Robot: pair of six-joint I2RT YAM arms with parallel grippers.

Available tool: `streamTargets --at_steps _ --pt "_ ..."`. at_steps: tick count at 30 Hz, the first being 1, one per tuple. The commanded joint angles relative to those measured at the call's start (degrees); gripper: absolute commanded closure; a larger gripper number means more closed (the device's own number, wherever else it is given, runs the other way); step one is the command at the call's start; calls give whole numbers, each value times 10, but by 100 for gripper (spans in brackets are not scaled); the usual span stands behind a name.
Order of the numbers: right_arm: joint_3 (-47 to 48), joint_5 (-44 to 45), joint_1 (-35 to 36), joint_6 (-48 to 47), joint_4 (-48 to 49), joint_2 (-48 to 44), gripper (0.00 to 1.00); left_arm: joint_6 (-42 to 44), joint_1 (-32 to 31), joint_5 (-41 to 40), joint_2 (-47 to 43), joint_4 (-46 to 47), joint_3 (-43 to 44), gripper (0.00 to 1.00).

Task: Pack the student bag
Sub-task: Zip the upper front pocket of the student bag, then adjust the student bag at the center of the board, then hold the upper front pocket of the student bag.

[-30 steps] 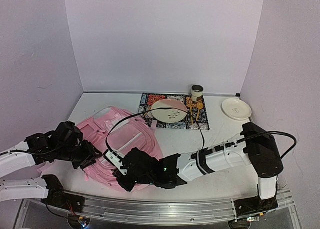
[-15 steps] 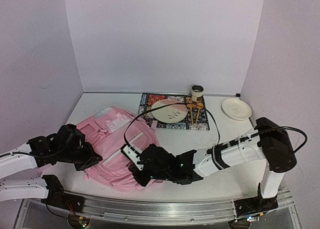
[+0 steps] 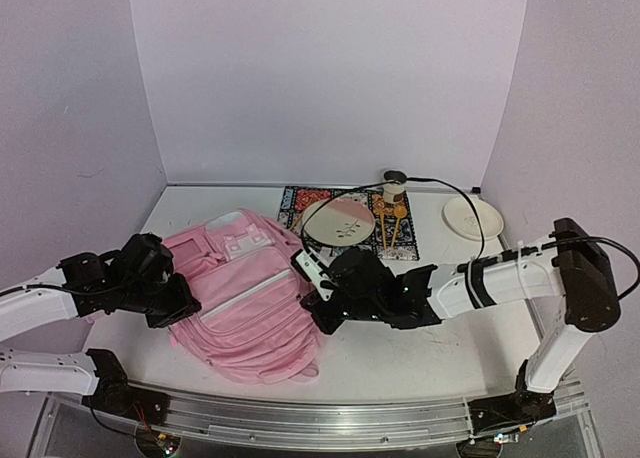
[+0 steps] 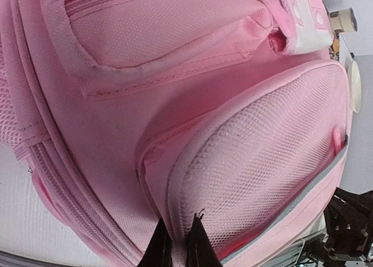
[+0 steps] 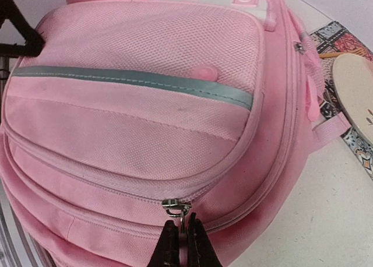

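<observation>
The pink student bag (image 3: 250, 298) lies flat on the white table, front pockets up, white patch (image 3: 243, 241) toward the back. My left gripper (image 3: 183, 306) is at the bag's left side, shut on a fold of its pink mesh side fabric (image 4: 178, 243). My right gripper (image 3: 318, 310) is at the bag's right edge, shut on the metal zipper pull (image 5: 178, 211) of a zip that runs along the bag's side. The bag fills both wrist views, the left (image 4: 192, 104) and the right (image 5: 145, 115).
A patterned placemat (image 3: 350, 223) behind the right arm carries a plate (image 3: 338, 221), chopsticks (image 3: 391, 226) and a small cup (image 3: 395, 186). A white saucer (image 3: 472, 217) sits at the back right. Purple walls close in three sides.
My right gripper has moved right and back along the bag's edge with the zipper pull. The bag has shifted and flattened; my left gripper keeps its hold at the left side.
</observation>
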Motion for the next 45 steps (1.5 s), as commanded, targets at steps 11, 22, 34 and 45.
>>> streamTargets --at_steps 11,22,34,45 --pt "141 -106 104 8 -34 86 100 62 9 -231 75 -113 136 74" --pt "156 -51 78 28 -55 96 100 240 8 -103 18 -52 135 52" --pt "110 -47 38 42 -90 45 100 277 -148 -125 52 44 103 39" --pt "115 -80 34 46 -99 42 100 360 -310 -297 192 52 146 38"
